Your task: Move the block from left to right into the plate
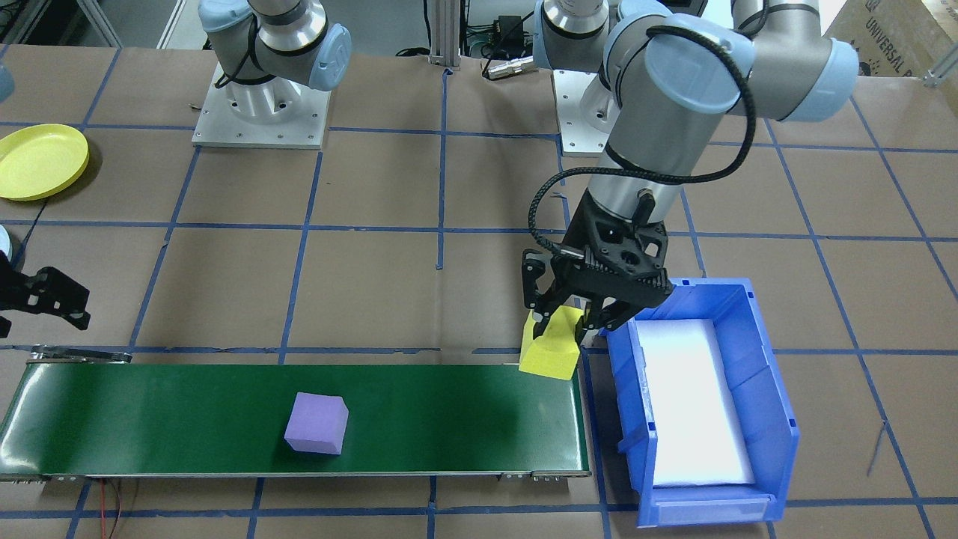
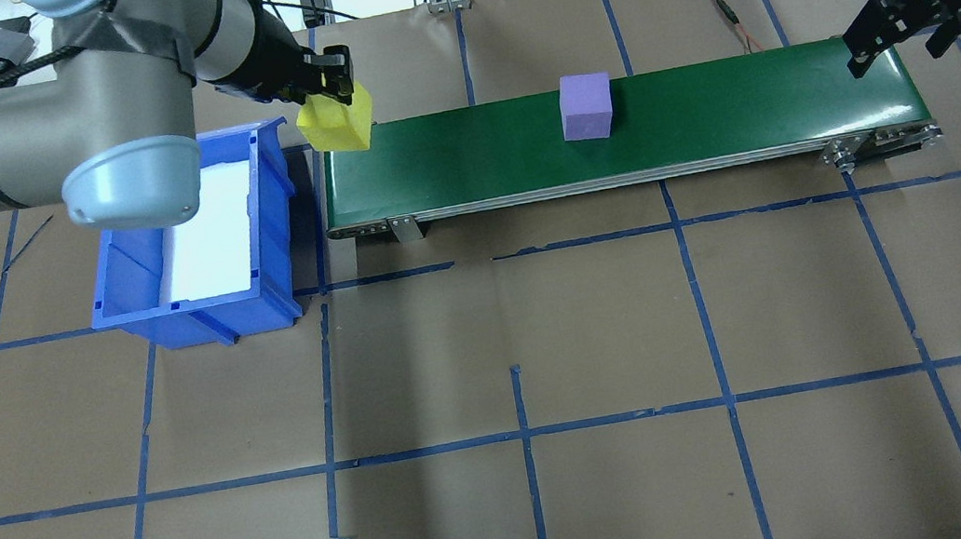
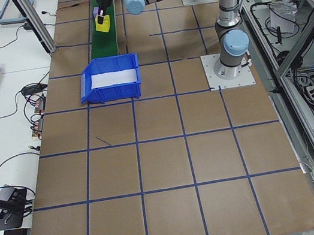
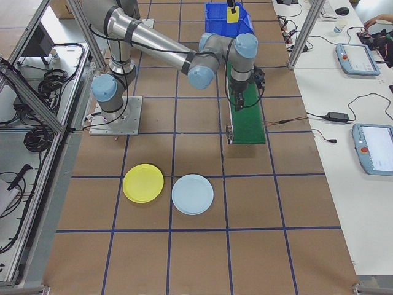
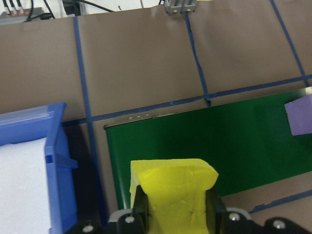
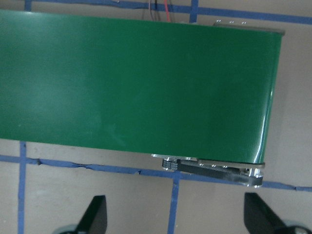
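In the front-facing view the right gripper (image 1: 30, 303) is cut off at the frame edge, and the yellow plate (image 1: 41, 161) is partly clipped there too; the light blue plate (image 4: 193, 194) shows whole only in the right side view, lying just beside the yellow one and well apart from the conveyor belt (image 1: 187, 419). The left gripper's fingertips are partly buried in the foam in the left wrist view, so only the upper fingers (image 5: 140, 207) are clear. The yellow block (image 1: 552, 346) sits between those fingers, its sides squeezed inward, held over the end of the belt nearest the blue bin (image 1: 756, 352); its underside is well clear of the belt. The left gripper (image 1: 567, 318) is pinched onto this block from above. A purple block (image 1: 316, 424) rests on the belt around its middle, well apart from both grippers. The right gripper hovers over the table beside the belt's opposite end, its fingers (image 6: 95, 220) spread wide with nothing between them, the belt's end roller lying ahead of it in the right wrist view. The bin holds a white sheet (image 2: 207, 233) on its floor.
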